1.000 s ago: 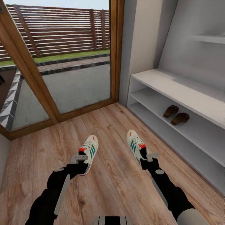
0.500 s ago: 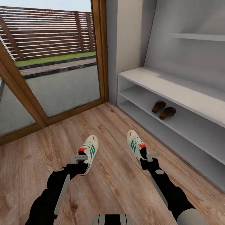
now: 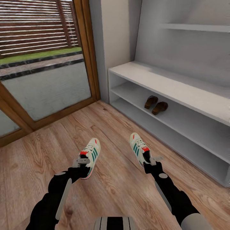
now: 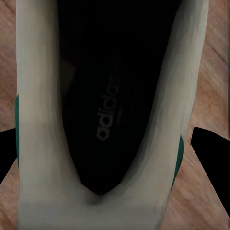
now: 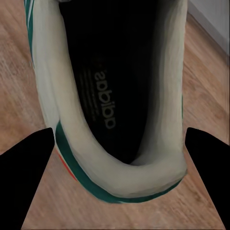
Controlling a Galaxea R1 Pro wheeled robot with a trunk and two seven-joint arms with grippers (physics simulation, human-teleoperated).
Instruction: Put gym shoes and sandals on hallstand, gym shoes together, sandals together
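Head view, above the floor: two cream lace-up gym shoes with teal side stripes and red-orange heel and tongue accents, one per arm.
Left shoe (image 3: 90, 156): heel at the left gripper (image 3: 82, 162), long axis running away from the robot, toe leaning to the right.
Right shoe (image 3: 140, 151): heel at the right gripper (image 3: 154, 159), toe pointing away and leaning to the left.
Floor: light brown wood-plank laminate (image 3: 111, 188) beneath both shoes.
Rack: wide low white-grey hallstand (image 3: 179, 88) to the right, against the wall.
Sandals: two dark reddish-brown leather sandals (image 3: 155, 104) side by side on the rack's middle tier, well apart from the shoes, long axes pointing toward the wall.
Door: glass panel in a brown wooden frame (image 3: 87, 54), ahead left.
Left wrist view: heel opening of the left shoe (image 4: 112, 120), black printed insole, cream collar; dark fingers (image 4: 213, 163) clamped on its two sides.
Right wrist view: right shoe (image 5: 120, 105) heel-first, teal stripe under the collar; fingers (image 5: 26, 177) gripping either side.
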